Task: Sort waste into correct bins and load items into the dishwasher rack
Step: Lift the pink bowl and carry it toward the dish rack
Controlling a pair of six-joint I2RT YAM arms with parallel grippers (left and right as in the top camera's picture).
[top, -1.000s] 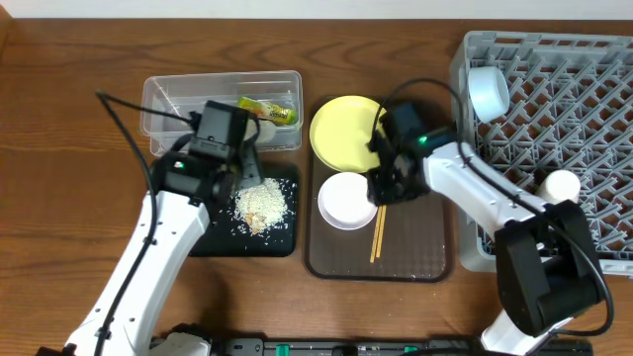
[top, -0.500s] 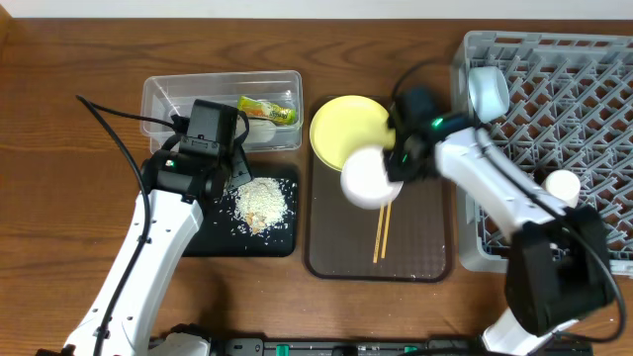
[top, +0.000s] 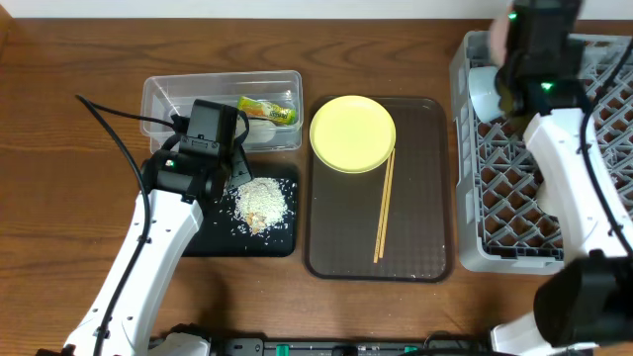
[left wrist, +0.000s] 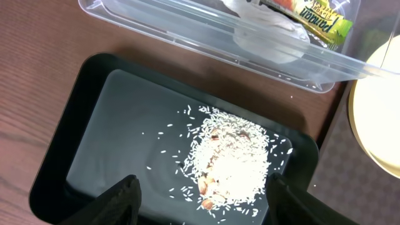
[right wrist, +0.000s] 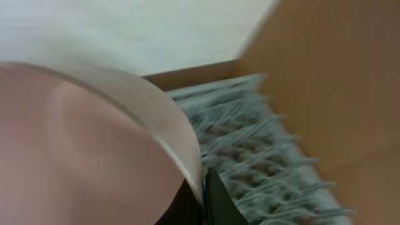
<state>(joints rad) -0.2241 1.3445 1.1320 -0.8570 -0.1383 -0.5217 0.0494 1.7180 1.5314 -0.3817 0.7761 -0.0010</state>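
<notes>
- At 9 o'clock of the table, seen from overhead, the clear tub [top: 163, 104] holds the snack wrapper [top: 267, 109] and pale scraps. The black tray [top: 287, 237] sits at its 6 o'clock, with the rice [top: 262, 205] heaped inside.
- The left gripper [left wrist: 203, 187] hangs over that tray with its jaws well apart and nothing between them. If it dips, we judge the fingers could plough the heap and flick grains over the low wall.
- In the middle, the brown serving tray [top: 415, 237] carries the yellow plate [top: 353, 133] at its 11 o'clock. The chopsticks [top: 384, 203] lie just beside the plate's 4 o'clock edge, so lifting the plate may roll them.
- At 3 o'clock stands the rack [top: 593, 99], with the light blue bowl [top: 485, 91] at its 10 o'clock corner.
- Above that corner, the right gripper [right wrist: 201, 200] is clamped tight on the rim of the white bowl [right wrist: 94, 144].
- We think a rim-only pinch lets the bowl swing or slip. Coming down there, it could knock the blue bowl or settle crooked on the pegs.
</notes>
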